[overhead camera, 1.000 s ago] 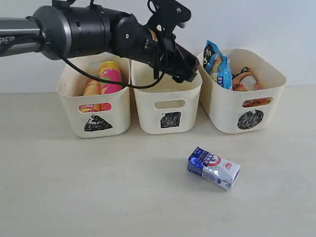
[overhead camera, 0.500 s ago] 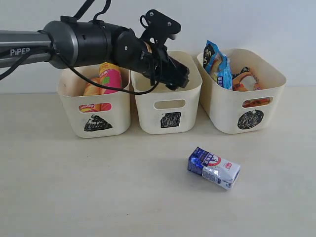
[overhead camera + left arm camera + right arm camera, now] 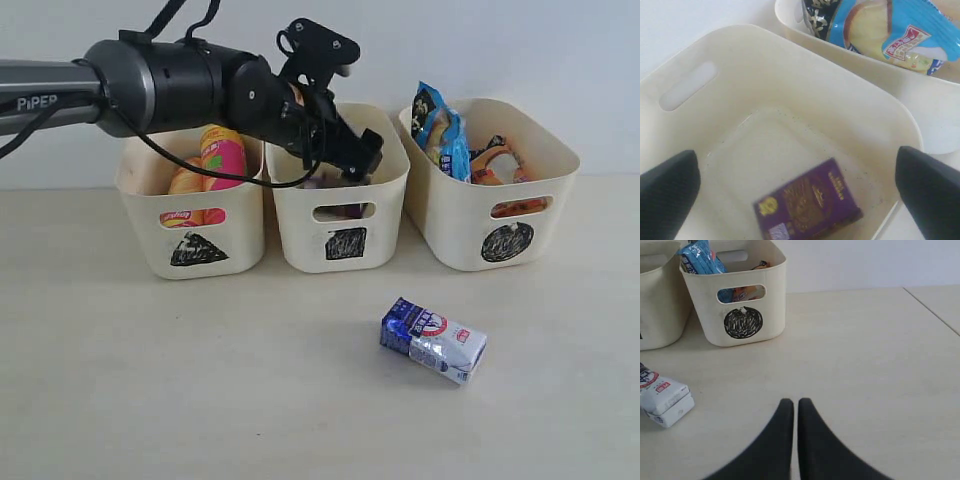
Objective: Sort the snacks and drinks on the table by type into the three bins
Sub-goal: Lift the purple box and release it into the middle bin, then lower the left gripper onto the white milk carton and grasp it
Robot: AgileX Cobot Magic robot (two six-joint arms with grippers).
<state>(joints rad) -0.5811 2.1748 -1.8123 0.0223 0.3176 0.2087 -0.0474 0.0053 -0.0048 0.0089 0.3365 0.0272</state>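
Observation:
My left gripper hangs open over the middle bin, the one marked with a square. Its jaws stand wide apart, and in the left wrist view the left gripper is above the dark purple carton, which lies flat on that bin's floor. The white and blue carton lies on its side on the table. My right gripper is shut and empty, well above the table, right of that white and blue carton. It is out of the exterior view.
The triangle bin holds the pink tube and the yellow tube. The circle bin holds the blue packet and the orange packet. A table edge runs at the right wrist view's far right.
My left gripper has shifted left and settled over the middle bin. The purple carton now shows through that bin's handle cut-out, where nothing dark showed before. The white and blue carton has not moved.

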